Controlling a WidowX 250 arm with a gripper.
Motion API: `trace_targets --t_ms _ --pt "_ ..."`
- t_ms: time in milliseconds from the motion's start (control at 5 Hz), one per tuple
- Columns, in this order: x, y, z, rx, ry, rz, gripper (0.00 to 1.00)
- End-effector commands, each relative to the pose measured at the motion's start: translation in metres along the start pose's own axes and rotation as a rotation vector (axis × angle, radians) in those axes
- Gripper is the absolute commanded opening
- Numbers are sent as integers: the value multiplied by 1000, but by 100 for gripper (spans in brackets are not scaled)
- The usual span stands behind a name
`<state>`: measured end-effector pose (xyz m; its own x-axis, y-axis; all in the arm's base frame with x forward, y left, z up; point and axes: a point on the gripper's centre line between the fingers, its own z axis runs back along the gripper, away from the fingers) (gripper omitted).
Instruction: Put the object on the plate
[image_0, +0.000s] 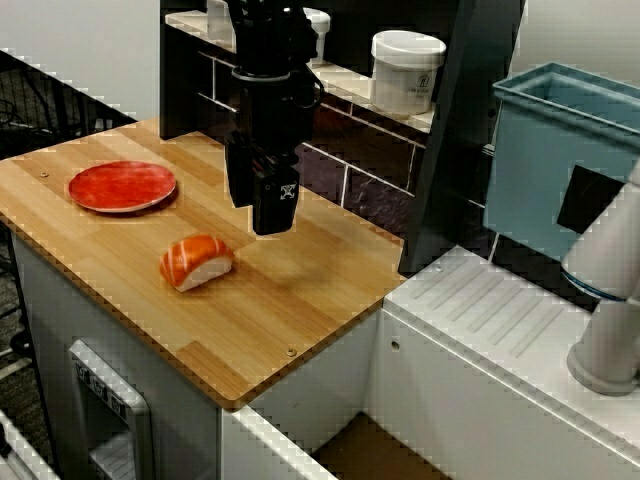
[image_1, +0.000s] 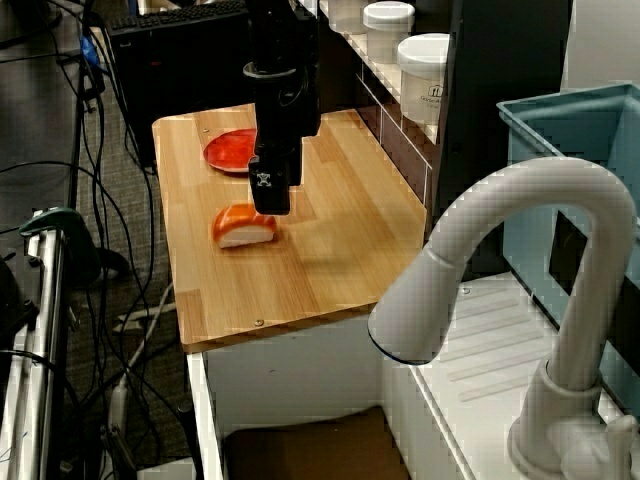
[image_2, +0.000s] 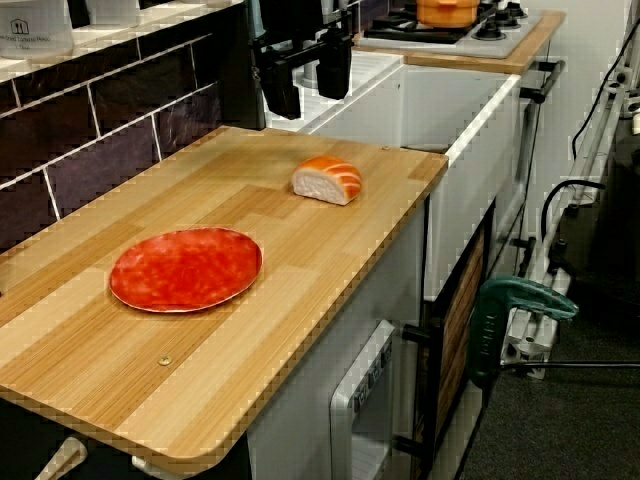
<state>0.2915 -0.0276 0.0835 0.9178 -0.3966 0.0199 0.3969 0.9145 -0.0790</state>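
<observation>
The object, an orange-topped toy nigiri (image_0: 197, 261) on a white base, lies on the wooden board near its middle, also seen from the sink side (image_1: 244, 226) and from the board's end (image_2: 327, 179). The red plate (image_0: 122, 186) (image_1: 230, 150) (image_2: 186, 268) rests flat toward the board's left end, well apart from the object. My black gripper (image_0: 270, 222) (image_1: 268, 205) hangs above the board, just behind and to the right of the object and not touching it. In the view from the board's end its two fingers (image_2: 281, 92) stand apart; the gripper (image_2: 307, 85) is open and holds nothing.
A dark tiled back wall with a shelf of white lidded jars (image_0: 406, 72) runs behind the board. A white sink area with a faucet (image_1: 520, 250) and a blue bin (image_0: 560, 150) lie to the right. A stove with an orange pot (image_2: 450, 10) is beyond.
</observation>
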Motion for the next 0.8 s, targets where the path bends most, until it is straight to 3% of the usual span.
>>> trace_targets --t_ms 0,200,600 --pt "0 0 0 0 0 0 100" --pt "-8 14 10 7 -50 -11 100" --pt "-24 37 25 3 -118 67 100"
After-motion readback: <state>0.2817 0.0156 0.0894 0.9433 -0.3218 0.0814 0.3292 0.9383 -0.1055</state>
